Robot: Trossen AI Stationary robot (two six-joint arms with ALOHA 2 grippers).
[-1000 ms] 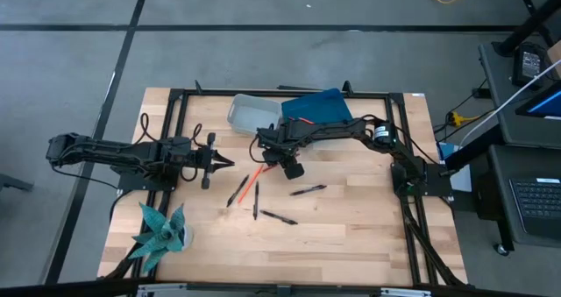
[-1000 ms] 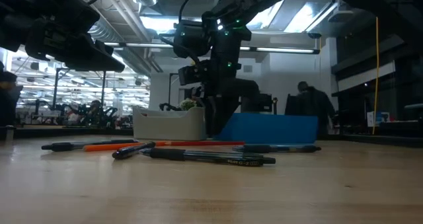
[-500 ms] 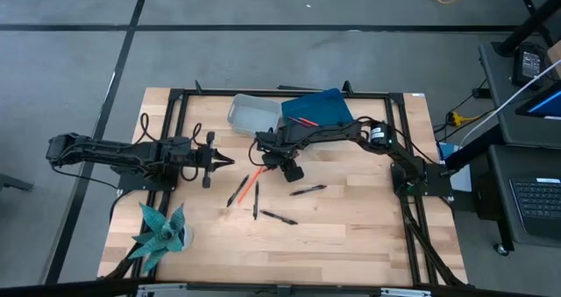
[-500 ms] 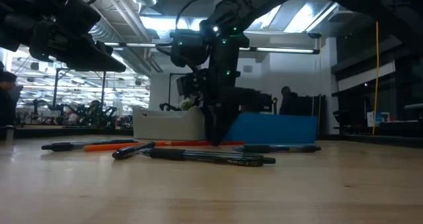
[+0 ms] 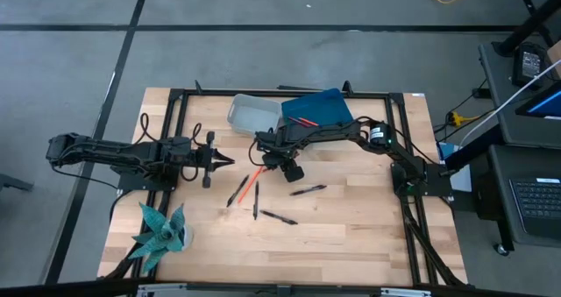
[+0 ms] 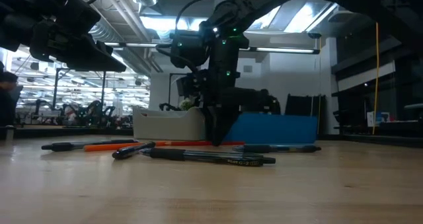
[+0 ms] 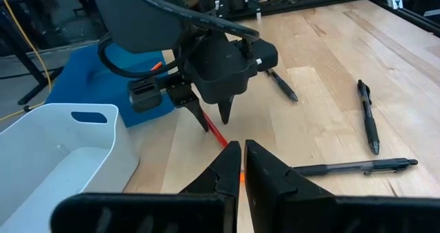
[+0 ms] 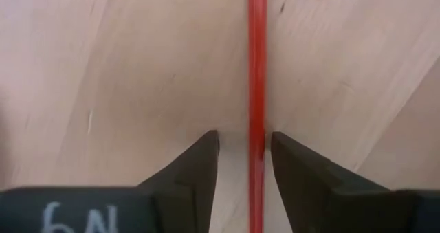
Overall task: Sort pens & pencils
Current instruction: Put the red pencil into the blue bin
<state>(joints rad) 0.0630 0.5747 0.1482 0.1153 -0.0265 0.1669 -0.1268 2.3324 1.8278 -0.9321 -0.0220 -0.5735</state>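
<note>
- Pencil (image 8: 257, 68): a red one lies flat on the wooden table (image 5: 368, 227) near the middle, and the right claw (image 8: 245, 157) stands over it with its fingers parted, one on each side; the pencil runs just beside the inner edge of one finger, and whether they touch cannot be told.
- In the left wrist view the same right claw (image 7: 214, 116) points its two tips down at the red pencil (image 7: 214, 131), just in front of the blue bin (image 7: 103, 82).
- Two more red pencils lie inside the blue bin (image 5: 329, 102), seen from above.
- The white bin (image 5: 250, 113) stands just left of the blue one at the far side of the table.
- Four black pens lie nearer than the claw: one (image 5: 237, 191) to its left, one (image 5: 255, 201) beside that, one (image 5: 278, 217) nearest the front, one (image 5: 308, 190) to the right; they are apart from each other, with bare wood all along the near edge.
- The low view shows white print on the nearest pen (image 6: 205, 156), too small to read.
- The right wrist view shows pale letters on the claw's body, cut off at the picture's edge.
- The left claw (image 5: 226, 162) hovers well to the left with its fingers closed on nothing.
- A teal paper plant (image 5: 160, 229) sits at the near left corner.
</note>
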